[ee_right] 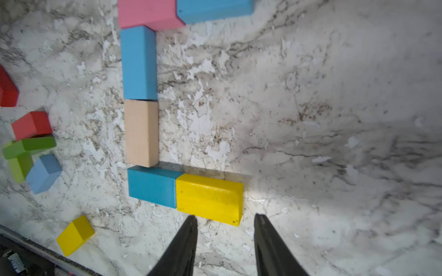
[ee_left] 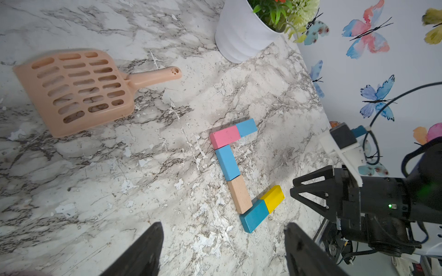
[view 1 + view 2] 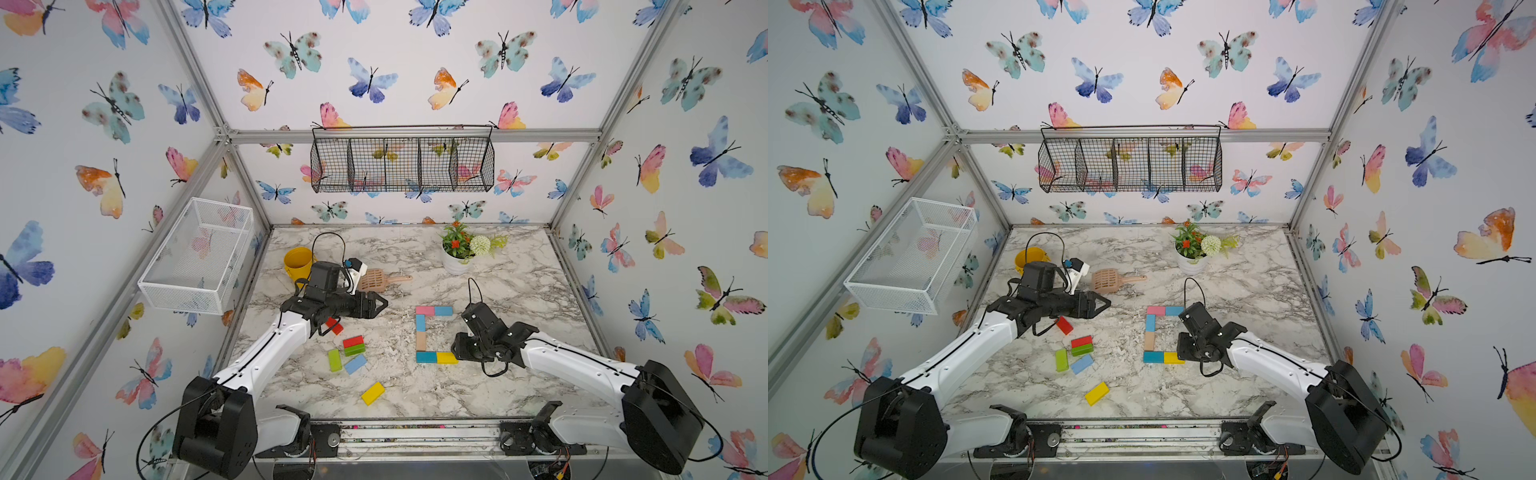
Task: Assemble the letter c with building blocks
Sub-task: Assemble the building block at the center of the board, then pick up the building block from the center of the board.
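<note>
The right gripper [image 1: 226,215] has its jaws parted with nothing held, its tips just beside the yellow rectangular wooden block [image 1: 209,198] at the open end of the C's lower arm on the white marble table [image 1: 334,119]. That yellow piece butts end to end against the teal wooden block [image 1: 153,186]. From there the tan wooden block [image 1: 141,132], the light blue wooden block [image 1: 139,63] and the pink wooden block [image 1: 148,13] run up the spine. The left gripper [image 2: 222,224] hangs spread wide and empty, near the C but touching none of it.
</note>
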Motion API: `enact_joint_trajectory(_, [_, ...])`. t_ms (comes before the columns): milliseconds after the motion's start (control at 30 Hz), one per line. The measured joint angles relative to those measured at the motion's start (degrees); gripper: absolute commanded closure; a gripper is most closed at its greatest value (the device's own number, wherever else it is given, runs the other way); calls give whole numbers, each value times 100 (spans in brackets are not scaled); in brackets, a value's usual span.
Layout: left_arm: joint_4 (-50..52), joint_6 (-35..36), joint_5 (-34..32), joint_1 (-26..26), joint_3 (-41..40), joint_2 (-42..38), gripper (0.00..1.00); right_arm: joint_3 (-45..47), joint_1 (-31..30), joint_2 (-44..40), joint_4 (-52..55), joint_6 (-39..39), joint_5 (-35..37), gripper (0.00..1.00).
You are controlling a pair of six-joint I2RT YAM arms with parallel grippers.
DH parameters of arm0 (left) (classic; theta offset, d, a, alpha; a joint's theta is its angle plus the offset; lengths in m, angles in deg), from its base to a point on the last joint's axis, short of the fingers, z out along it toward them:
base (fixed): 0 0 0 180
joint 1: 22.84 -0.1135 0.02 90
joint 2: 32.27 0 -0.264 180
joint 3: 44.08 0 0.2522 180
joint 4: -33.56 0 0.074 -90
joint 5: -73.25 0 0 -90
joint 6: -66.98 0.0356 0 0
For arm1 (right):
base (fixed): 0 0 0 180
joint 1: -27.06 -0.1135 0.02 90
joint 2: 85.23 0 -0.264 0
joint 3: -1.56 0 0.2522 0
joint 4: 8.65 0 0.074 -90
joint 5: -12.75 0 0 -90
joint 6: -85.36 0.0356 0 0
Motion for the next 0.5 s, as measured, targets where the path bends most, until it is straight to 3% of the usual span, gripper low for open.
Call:
enact_joint_trajectory(167, [28, 11, -160, 0, -15, -2, 19, -682, 0, 164, 264, -525, -2, 54])
enact_joint_trajectory(500, [614, -297, -1202, 0, 9, -446, 21, -1585, 0, 564, 275, -1631, -448, 53])
